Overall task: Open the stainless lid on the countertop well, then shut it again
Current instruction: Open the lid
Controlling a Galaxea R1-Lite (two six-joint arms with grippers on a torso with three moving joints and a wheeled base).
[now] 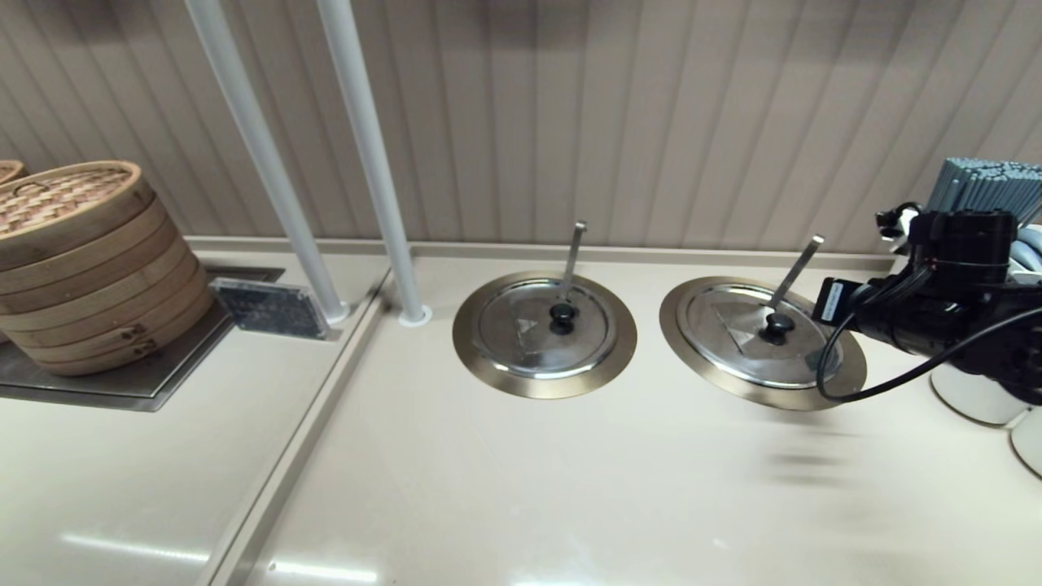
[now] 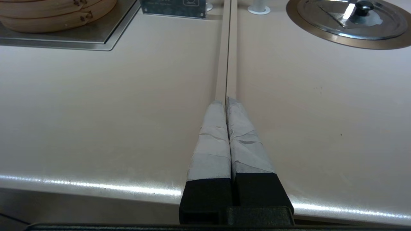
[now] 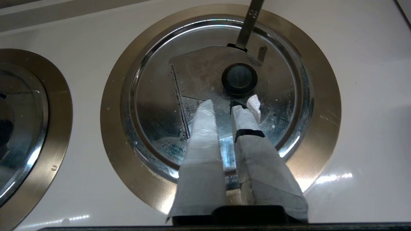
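The lid (image 1: 761, 335) lies flat and closed on the well (image 1: 847, 366), the right one of two on the table (image 1: 521, 472), its ladle handle (image 1: 795, 272) leaning diagonally. The right end effector (image 3: 228, 106) hovers over the lid, fingers (image 3: 202, 125) slightly parted with a narrow gap, tips just short of the black knob (image 3: 239, 79), gripping nothing. The left end effector (image 2: 226, 104) is clenched empty, parked over the table's seam (image 2: 226, 48), well apart from the twin lid (image 2: 351, 19).
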